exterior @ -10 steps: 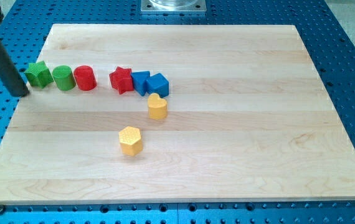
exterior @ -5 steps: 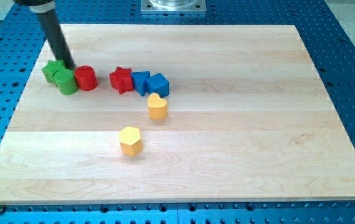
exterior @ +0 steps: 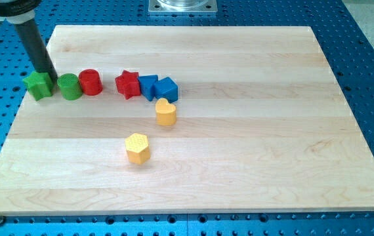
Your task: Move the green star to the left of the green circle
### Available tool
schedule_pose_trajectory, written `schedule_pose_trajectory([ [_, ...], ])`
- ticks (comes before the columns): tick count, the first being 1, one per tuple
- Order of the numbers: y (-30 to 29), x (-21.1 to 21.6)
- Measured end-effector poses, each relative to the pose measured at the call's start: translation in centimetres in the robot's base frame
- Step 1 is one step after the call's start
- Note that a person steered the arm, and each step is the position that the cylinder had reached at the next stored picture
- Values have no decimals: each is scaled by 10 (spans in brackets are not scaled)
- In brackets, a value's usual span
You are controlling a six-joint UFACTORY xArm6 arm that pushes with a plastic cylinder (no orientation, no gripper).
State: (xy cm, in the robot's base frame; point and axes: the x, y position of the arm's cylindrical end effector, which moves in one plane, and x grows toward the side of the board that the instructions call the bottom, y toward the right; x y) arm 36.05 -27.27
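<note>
The green star (exterior: 39,86) lies near the board's left edge. The green circle (exterior: 69,86) stands just to its right with a small gap between them. My tip (exterior: 48,73) is just above the green star's top right corner, at the gap between the star and the circle. The dark rod rises from there toward the view's top left.
A red cylinder (exterior: 90,82) touches the green circle's right side. Further right are a red star (exterior: 128,84) and two blue blocks (exterior: 149,86) (exterior: 166,88). A yellow heart (exterior: 166,112) and a yellow hexagon (exterior: 138,147) lie lower. The wooden board (exterior: 252,131) rests on a blue perforated table.
The green star has slid left, away from the green circle. My tip has moved left from behind the circle to behind the star's right corner.
</note>
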Motion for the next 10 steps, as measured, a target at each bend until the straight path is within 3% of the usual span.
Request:
schedule_pose_trajectory([
  [1,-15,-14],
  [3,-32,-4],
  [6,-32,52],
  [7,-32,122],
  [8,-30,146],
  [9,-23,100],
  [10,-19,81],
])
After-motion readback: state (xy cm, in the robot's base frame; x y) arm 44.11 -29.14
